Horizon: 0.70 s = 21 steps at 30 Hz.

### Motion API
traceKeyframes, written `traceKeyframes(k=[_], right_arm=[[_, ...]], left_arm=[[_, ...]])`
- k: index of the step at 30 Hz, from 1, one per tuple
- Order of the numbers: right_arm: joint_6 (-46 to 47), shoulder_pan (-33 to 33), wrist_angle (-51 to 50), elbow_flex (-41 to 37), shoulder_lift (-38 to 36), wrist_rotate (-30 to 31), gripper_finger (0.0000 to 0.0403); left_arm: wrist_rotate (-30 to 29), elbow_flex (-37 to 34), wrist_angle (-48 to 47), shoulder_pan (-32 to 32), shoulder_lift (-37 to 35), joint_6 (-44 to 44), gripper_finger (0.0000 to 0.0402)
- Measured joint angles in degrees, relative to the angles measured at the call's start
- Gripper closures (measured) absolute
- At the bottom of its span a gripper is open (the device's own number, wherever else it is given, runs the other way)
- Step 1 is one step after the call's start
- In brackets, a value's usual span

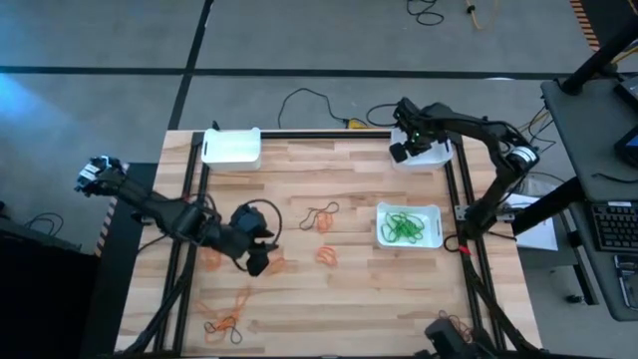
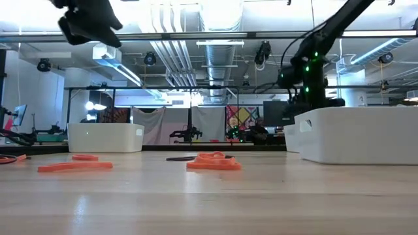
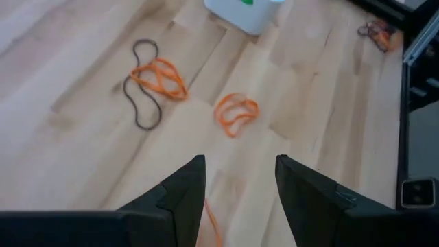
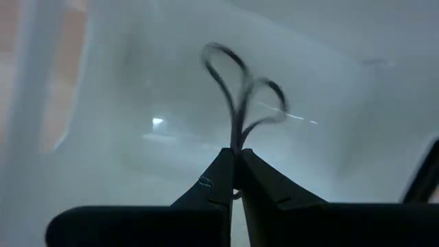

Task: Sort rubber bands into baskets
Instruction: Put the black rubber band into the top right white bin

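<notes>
The right gripper (image 4: 235,159) is pinching a thin dark brown-black rubber band (image 4: 243,89) between closed fingertips, the loop standing out beyond them over the white plastic basket (image 1: 431,152) at the far right. The near-right white basket (image 1: 432,210) is already holding a heap of green bands (image 1: 404,227). The far-left white basket (image 1: 231,147) looks empty. The left gripper (image 3: 239,180) is hovering with fingers parted, and orange rubber bands (image 3: 236,113) are lying on the wooden table (image 1: 349,299) ahead of its tips, unsorted.

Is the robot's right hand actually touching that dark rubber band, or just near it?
Touching. In the right wrist view the right hand has its two fingers pinched shut on the dark rubber band, whose loops stick out beyond the fingertips over a white basket.
</notes>
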Motion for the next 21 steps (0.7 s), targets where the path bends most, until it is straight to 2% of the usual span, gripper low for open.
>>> traceKeyframes(k=[5, 11, 16, 21], right_arm=[[1.7, -0.61, 2.26, -1.18, 2.68, 0.04, 0.036], [3.04, -0.56, 2.52, -1.27, 0.31, 1.07, 0.027], [5.0, 3.08, 0.78, -0.44, -7.58, 1.35, 0.022], [11.01, 13.66, -3.9, -1.45, -18.54, 1.59, 0.0213]], left_arm=[[0.25, 0.29, -1.0, 1.29, -2.74, 1.69, 0.024], [0.25, 0.24, -3.39, 1.33, -6.08, 1.29, 0.024], [0.25, 0.22, -3.38, 1.26, -7.53, 1.82, 0.024], [0.22, 0.2, -3.31, 0.62, -8.04, 3.78, 0.024]])
